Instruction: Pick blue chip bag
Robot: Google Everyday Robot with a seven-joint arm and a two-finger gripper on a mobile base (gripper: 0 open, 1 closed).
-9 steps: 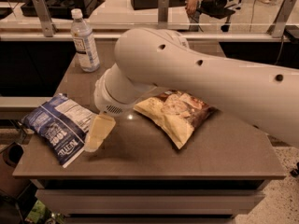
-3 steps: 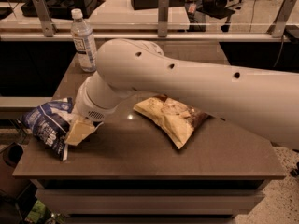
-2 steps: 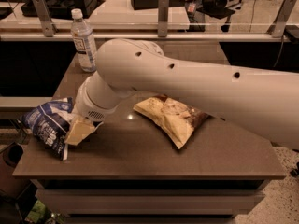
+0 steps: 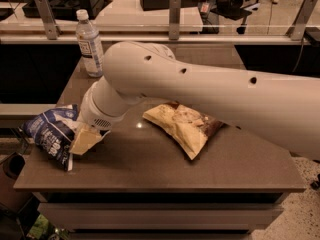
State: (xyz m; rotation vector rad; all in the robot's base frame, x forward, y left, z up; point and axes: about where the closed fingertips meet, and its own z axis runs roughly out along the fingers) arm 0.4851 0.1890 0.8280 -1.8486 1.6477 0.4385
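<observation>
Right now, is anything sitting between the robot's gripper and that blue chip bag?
Nothing visible does. The gripper is right up against the blue chip bag at the edge of the table. The cream-and-brown chip bag lies mid-table and the water bottle stands at the back, both out of the way.

One gripper [image 4: 86, 139] at one blue chip bag [image 4: 49, 132], one cream bag [image 4: 182, 127], one bottle [image 4: 90, 46].

No legible text anywhere.
</observation>
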